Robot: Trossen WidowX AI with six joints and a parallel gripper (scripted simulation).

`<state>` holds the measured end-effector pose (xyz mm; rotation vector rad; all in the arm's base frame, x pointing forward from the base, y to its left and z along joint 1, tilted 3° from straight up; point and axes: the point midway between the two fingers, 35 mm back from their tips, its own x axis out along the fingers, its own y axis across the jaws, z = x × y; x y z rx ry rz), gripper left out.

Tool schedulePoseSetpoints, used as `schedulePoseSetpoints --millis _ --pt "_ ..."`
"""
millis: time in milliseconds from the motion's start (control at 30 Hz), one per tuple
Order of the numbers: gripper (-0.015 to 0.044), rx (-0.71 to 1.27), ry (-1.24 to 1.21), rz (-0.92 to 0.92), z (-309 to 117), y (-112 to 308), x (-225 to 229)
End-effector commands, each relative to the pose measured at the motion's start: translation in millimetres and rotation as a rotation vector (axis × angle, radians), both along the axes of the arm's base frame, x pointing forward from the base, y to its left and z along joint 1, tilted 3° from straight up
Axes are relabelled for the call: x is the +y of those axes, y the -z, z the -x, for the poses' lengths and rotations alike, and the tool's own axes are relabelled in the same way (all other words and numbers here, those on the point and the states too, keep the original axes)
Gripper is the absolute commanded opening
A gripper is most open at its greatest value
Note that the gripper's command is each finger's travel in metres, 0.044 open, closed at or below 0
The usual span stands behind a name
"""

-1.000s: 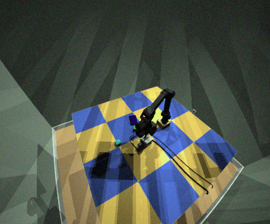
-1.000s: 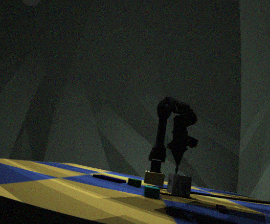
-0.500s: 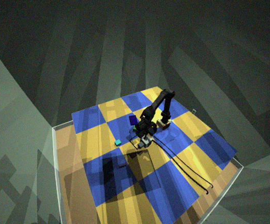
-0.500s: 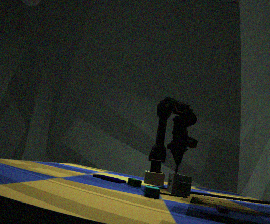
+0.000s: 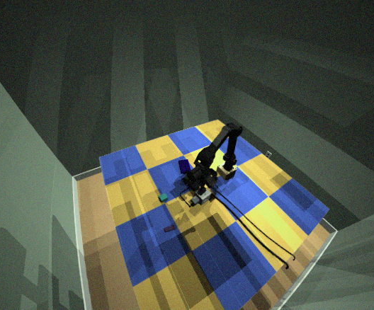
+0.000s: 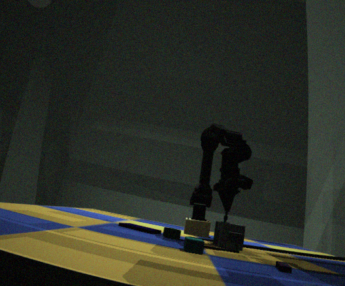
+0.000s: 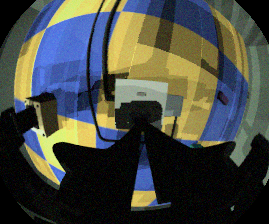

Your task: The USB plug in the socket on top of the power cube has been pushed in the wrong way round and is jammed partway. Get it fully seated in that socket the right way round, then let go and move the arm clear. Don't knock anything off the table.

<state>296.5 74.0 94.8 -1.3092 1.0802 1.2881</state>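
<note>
The power cube (image 5: 205,196) (image 6: 230,238) (image 7: 152,88) is a light grey box on the checkered table, with a smaller grey block (image 5: 195,201) (image 7: 175,106) against one side. My gripper (image 6: 225,215) (image 7: 142,126) points straight down over the cube's top, its fingers nearly together, shut on the USB plug. A small dark bit of the plug (image 6: 225,219) shows below the fingertips at the cube's top face. Shadow and the fingers hide the socket, so which way round the plug is and how deep it sits cannot be told.
A teal block (image 5: 163,197) (image 6: 194,245), a dark green block (image 6: 172,233), a dark blue slab (image 5: 184,166) (image 6: 140,228) and a small purple piece (image 5: 169,228) (image 6: 283,267) (image 7: 223,97) lie around. Black cables (image 5: 251,227) run from near the cube towards the table's edge. The arm's tan base (image 5: 227,172) (image 6: 197,228) stands nearby.
</note>
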Motion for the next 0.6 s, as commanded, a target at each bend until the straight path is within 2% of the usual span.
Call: schedulePoseSetpoints --millis 0,567 --pt "0.0 0.001 -0.007 -0.003 -0.1 1.3 0.5" --pt "0.0 0.001 -0.007 -0.003 -0.2 3.3 0.4"
